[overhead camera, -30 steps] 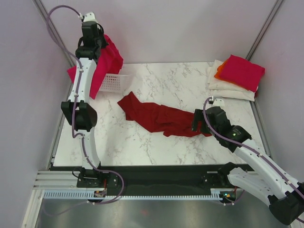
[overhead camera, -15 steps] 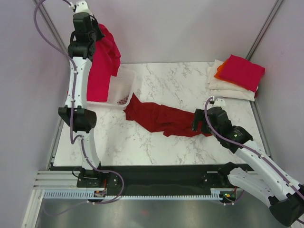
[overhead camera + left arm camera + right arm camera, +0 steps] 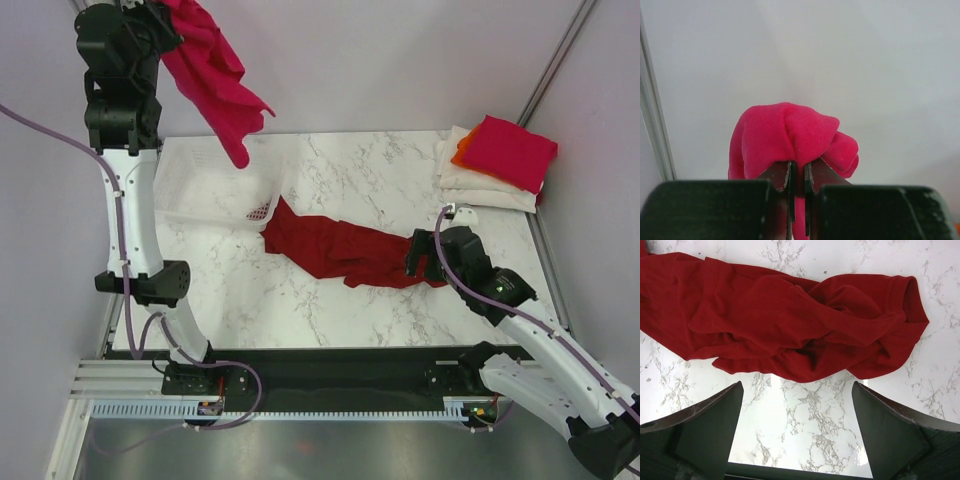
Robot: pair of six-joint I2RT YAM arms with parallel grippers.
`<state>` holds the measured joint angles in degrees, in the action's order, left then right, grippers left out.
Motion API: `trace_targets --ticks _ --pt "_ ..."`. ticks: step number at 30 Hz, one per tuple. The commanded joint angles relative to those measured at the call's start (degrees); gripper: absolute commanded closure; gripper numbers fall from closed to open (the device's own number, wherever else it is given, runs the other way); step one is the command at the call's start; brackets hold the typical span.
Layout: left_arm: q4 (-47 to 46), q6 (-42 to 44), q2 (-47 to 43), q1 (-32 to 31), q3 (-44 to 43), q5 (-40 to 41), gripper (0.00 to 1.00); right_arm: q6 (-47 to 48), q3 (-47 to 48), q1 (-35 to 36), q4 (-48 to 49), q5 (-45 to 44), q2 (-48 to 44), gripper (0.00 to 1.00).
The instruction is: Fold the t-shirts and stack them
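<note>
My left gripper (image 3: 160, 12) is raised high at the back left and shut on a bright pink-magenta t-shirt (image 3: 215, 85) that hangs from it in the air; in the left wrist view the cloth (image 3: 785, 135) bulges over the closed gripper (image 3: 797, 172). A dark red t-shirt (image 3: 345, 248) lies crumpled on the marble table, also in the right wrist view (image 3: 790, 315). My right gripper (image 3: 425, 262) is open and empty, above the red shirt's right end. Folded shirts stack at the back right: cream-white (image 3: 480, 185), orange (image 3: 462, 153), pink-magenta on top (image 3: 508, 150).
A white plastic mesh basket (image 3: 225, 185) stands upright at the table's back left, its rim touching the red shirt's left end. Pale walls and metal frame posts (image 3: 555, 70) close in the table. The black base rail (image 3: 330, 365) runs along the near edge.
My left arm has lifted the pink-magenta shirt up out of the basket and higher. The basket has slid towards the red shirt. The right arm has stayed put.
</note>
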<state>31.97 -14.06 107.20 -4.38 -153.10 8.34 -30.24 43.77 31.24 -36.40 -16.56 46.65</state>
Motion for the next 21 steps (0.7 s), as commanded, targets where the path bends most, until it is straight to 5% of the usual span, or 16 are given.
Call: trace_targets --ticks 1,6,7,8,11,13,14,21 --pt "-2.0 1.84 -4.53 -0.28 8.49 1.5 0.98 -0.61 0.18 0.04 1.6 -0.32 -1.12 0.02" --pt "-3.83 1.32 -11.39 -0.1 34.32 11.07 0.96 -0.79 -0.09 0.04 1.69 0.21 -2.27 0.02" --pt "-7.32 2.02 -12.44 0.33 38.27 11.43 0.82 -0.7 -0.09 0.13 1.6 0.3 -2.36 0.02" --pt "-8.84 2.63 -12.19 0.6 45.1 10.39 0.38 -0.79 -0.09 0.05 1.69 0.47 -2.36 0.02" --pt "-8.86 4.31 -7.2 1.48 50.42 5.47 0.06 -0.52 0.0 0.04 1.77 1.09 -2.09 0.02" --pt "-8.94 2.65 -5.95 1.92 52.63 4.06 0.11 -0.43 0.0 0.04 1.69 1.61 -2.09 0.02" --pt "-9.29 1.77 -5.08 2.1 54.47 3.53 0.23 -0.43 0.0 0.04 1.69 1.62 -2.09 0.02" --pt "-7.62 -1.66 2.48 3.06 54.74 0.1 0.43 -0.7 -0.09 0.04 1.6 0.91 -2.09 0.02"
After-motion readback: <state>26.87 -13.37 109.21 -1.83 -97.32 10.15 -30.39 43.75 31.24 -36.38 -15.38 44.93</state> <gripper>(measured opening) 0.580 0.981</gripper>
